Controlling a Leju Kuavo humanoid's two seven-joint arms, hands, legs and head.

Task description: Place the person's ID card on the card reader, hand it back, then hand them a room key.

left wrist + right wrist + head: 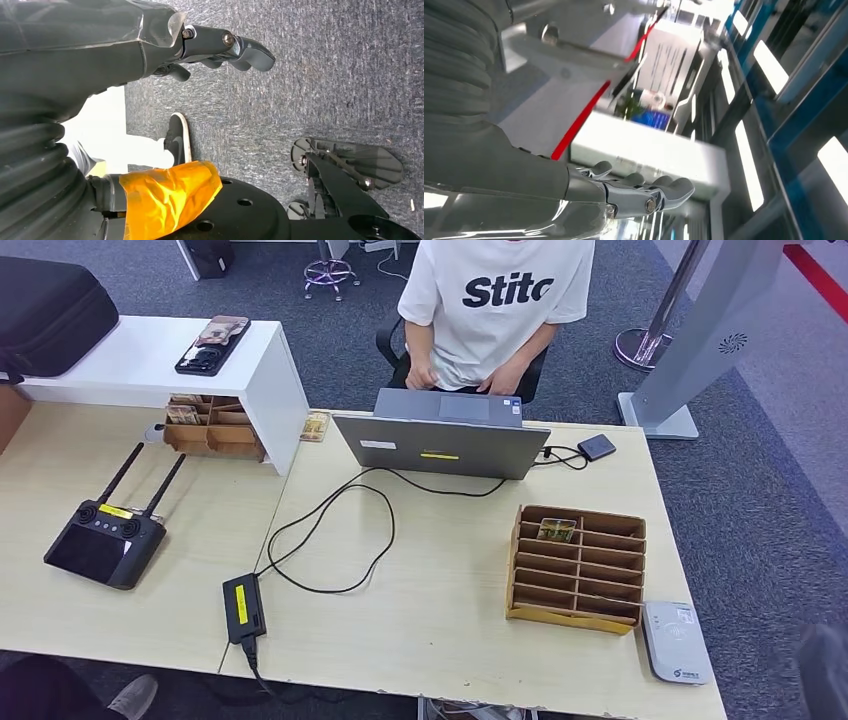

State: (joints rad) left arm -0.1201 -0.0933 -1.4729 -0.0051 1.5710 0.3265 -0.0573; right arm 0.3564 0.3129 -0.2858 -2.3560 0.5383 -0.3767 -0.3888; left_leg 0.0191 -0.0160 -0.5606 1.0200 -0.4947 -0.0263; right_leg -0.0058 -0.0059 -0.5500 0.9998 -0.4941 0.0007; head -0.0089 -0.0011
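- Reader (pixel 676 641) sat at the table's near right corner, beside the rack (pixel 577 566).
- Left hand (pixel 220 47) hung empty, fingers loosely apart.
- Right hand (pixel 639 192) looked empty too, maybe.
- ID card wasn't seen; best reach to the person (pixel 495 300) first.

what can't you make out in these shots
- ID card: the person's hands sit behind the laptop lid in the head view; whether they hold a card is hidden.
- Room keys: one item shows in the right cardboard organizer, too small to identify.
- Right hand: blurred at the head view's lower right edge; the right wrist view shows its fingers with nothing in them.
- Card reader markings: too small to read.
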